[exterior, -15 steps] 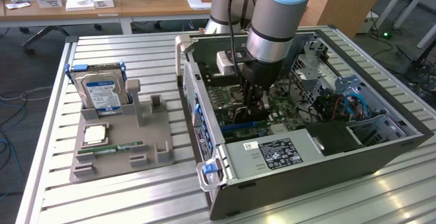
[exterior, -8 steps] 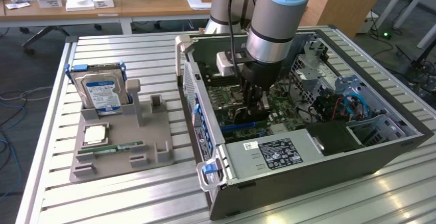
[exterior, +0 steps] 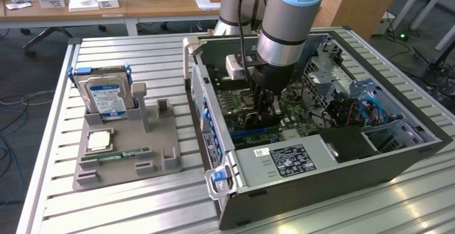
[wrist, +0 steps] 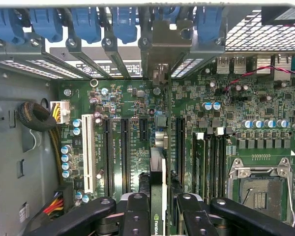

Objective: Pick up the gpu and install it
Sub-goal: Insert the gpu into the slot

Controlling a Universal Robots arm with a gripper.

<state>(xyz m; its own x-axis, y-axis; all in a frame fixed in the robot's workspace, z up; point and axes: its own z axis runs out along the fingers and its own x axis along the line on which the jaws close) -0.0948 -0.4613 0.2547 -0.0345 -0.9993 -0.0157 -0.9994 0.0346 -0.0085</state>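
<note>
**GPU GRIPPED INSIDE THE CASE**

The black two-fingered end effector (wrist: 160,202) is clamped on the thin, flat black gpu (wrist: 158,167), which stands edge-on between its fingers. Beyond lie the black expansion slots (wrist: 124,152) of the green motherboard (wrist: 206,123), inside the open grey computer case (exterior: 320,183).

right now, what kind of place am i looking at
Most likely a robotics lab set up in an office: a robot arm works inside an open computer case on a slatted metal table, a grey fixture tray holds a hard drive, and wooden desks stand behind.
</note>
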